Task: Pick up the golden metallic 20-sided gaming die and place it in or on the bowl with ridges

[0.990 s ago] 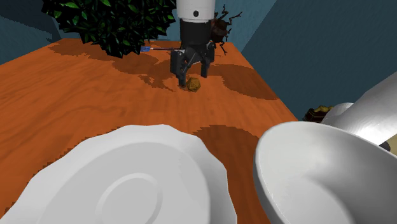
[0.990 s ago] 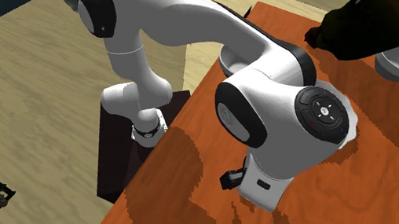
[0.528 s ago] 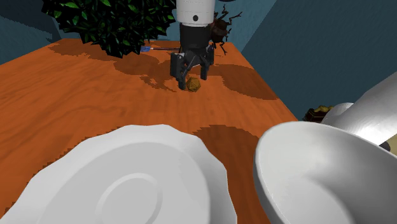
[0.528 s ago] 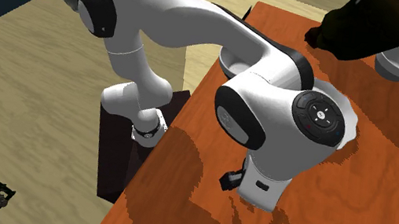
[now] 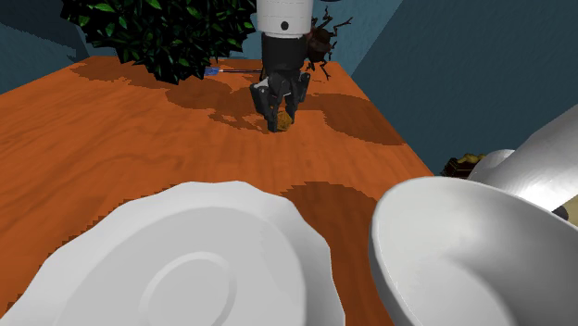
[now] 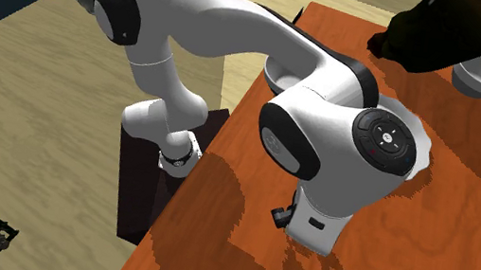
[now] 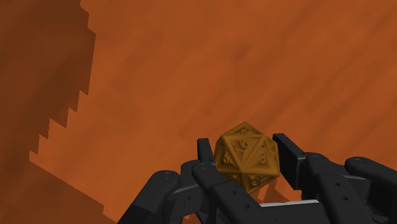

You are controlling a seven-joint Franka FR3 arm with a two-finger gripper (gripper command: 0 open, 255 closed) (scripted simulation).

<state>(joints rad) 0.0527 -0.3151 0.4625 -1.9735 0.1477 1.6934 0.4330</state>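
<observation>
Barely begun: the gripper [image 7: 244, 145] clasps the golden die [image 7: 247, 156] between its two black fingers, and the die looks to rest on the orange table [image 5: 111, 139], well apart from the wavy-rimmed white bowl [image 5: 227, 188]. Lifting, carrying and placing remain. The shoulder view's lower edge cuts off the bowl, and the second exterior view's white arm [image 6: 325, 131] blocks the grasp

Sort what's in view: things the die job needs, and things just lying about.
For the job: golden die, clasped between the fingers; wavy-rimmed white dish.
Lying about: smooth white bowl; leafy plant.
</observation>
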